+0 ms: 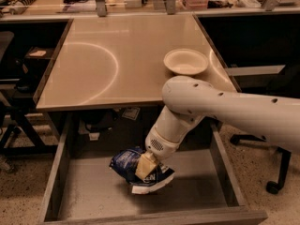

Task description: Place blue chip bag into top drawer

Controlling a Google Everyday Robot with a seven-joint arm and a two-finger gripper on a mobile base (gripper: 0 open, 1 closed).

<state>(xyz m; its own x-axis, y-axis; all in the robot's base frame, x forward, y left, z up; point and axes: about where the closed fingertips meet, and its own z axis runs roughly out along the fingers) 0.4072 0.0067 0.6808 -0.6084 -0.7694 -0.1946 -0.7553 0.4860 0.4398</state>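
The blue chip bag (129, 165) is a crinkled dark-blue foil bag with white print, held inside the open top drawer (197, 196) just above or on its grey bottom, left of the middle. My gripper (144, 167) reaches down from the white arm over the drawer and is shut on the bag; one tan finger (145, 164) shows pressed on the bag's front. The drawer is pulled out under the table's front edge.
A white round bowl (186, 61) sits on the tan tabletop (108, 64) at the right. An office chair base (274, 182) stands on the floor right of the drawer. Cluttered benches run along the back. Dark furniture stands at the left.
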